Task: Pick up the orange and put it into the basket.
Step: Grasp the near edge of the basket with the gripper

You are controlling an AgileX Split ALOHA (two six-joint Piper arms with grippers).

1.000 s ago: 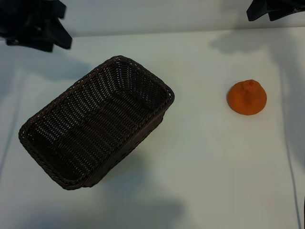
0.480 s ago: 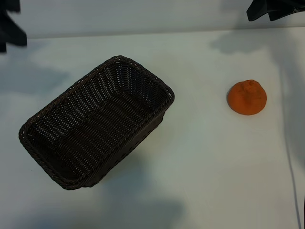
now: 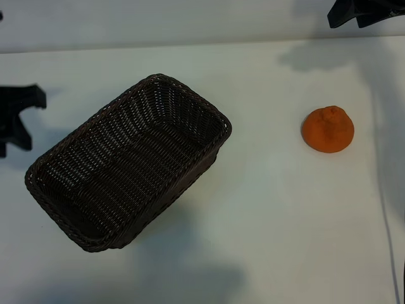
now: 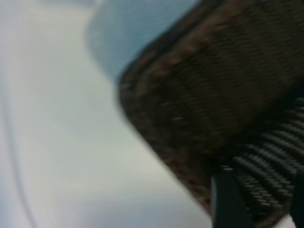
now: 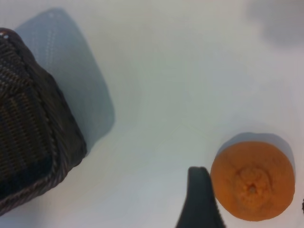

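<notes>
The orange (image 3: 328,129) lies alone on the white table at the right, its knobby top up. The dark-brown wicker basket (image 3: 130,161) sits slantwise at centre-left with nothing in it. My left gripper (image 3: 19,117) hangs at the left edge, just beyond the basket's far-left side and apart from it, fingers spread. Its wrist view shows the basket's rim (image 4: 190,95) close under the left gripper (image 4: 261,194). In the right wrist view my right gripper (image 5: 251,190) is open above the orange (image 5: 251,180), which shows between its fingers (image 5: 199,199). The right arm (image 3: 364,11) is at the top right.
White tabletop (image 3: 266,215) lies bare between basket and orange. The table's back edge (image 3: 221,43) runs across the top, and a thin seam (image 3: 387,234) runs down the right side. In the right wrist view a basket corner (image 5: 33,123) shows.
My left gripper has come down from the top-left corner along the left edge to beside the basket. The right arm, the orange and the basket have not moved.
</notes>
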